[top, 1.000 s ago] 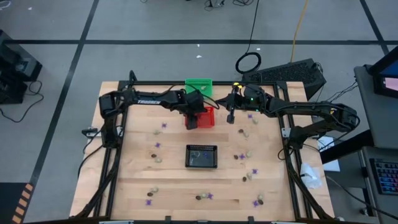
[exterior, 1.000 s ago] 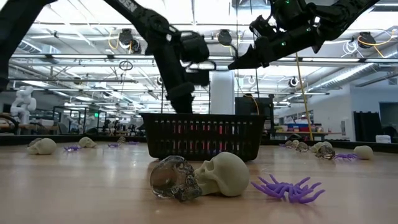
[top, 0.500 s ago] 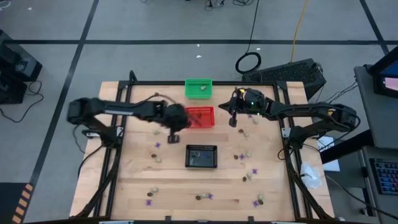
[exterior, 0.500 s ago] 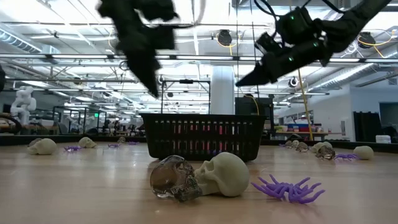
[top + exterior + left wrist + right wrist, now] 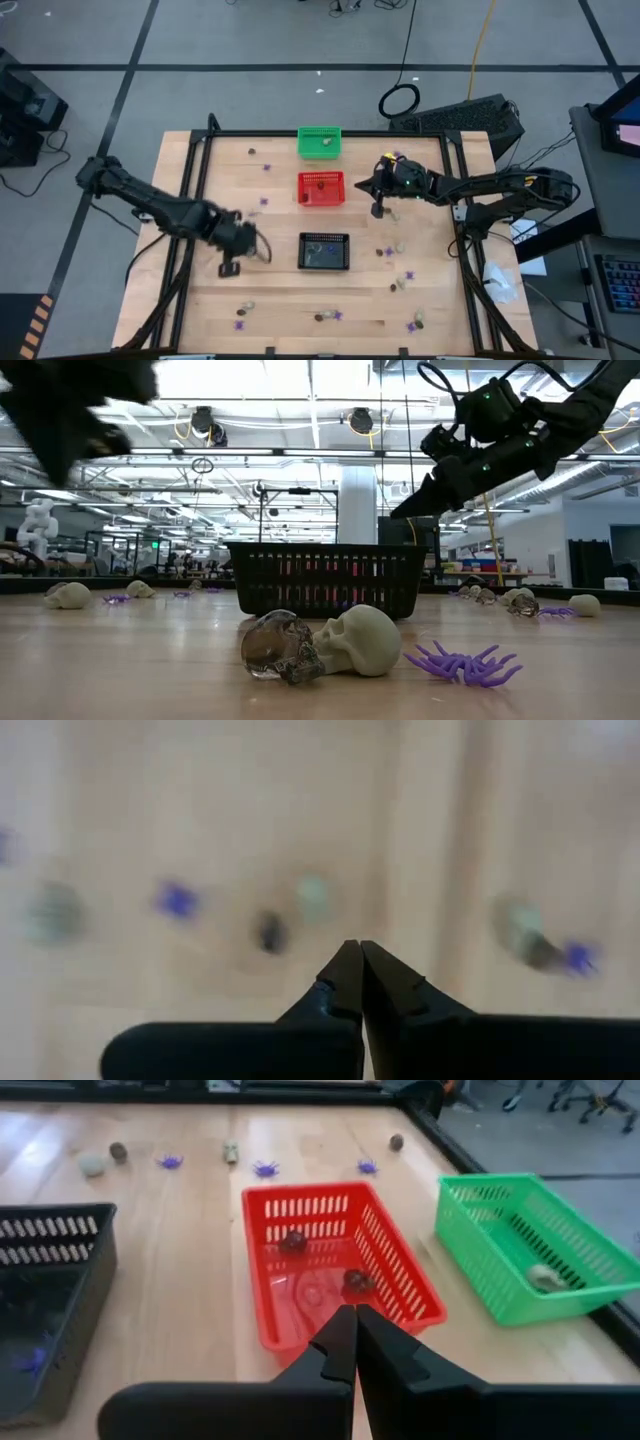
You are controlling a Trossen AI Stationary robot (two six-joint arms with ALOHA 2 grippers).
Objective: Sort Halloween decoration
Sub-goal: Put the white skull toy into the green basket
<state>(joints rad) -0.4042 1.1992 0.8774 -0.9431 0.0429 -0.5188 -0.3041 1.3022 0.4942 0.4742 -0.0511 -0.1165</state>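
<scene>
The Halloween decoration lies scattered over the wooden table as tiny trinkets: a cream skull [image 5: 368, 640], a dark glassy skull [image 5: 282, 647] and a purple spider [image 5: 465, 663] near the front edge. More of them lie at the left [image 5: 252, 254] and right [image 5: 398, 246]. Two brown trinkets [image 5: 357, 1280] sit in the red basket [image 5: 321, 187] and a cream one [image 5: 545, 1277] in the green basket [image 5: 320, 142]. My left gripper [image 5: 229, 269] hangs shut and empty over the table's left half. My right gripper [image 5: 378, 210] is shut and empty, just right of the red basket.
A black basket [image 5: 325, 251] stands mid-table with purple pieces [image 5: 35, 1358] inside. A black frame [image 5: 195, 190] rims the table's sides. Beyond the far right corner lie a speckled black case and a cable coil [image 5: 400, 101].
My left gripper has swung fast from over the red basket toward the table's near left, past the black basket's left side. My right gripper has drifted a little toward the near edge. The trinkets and baskets have stayed put.
</scene>
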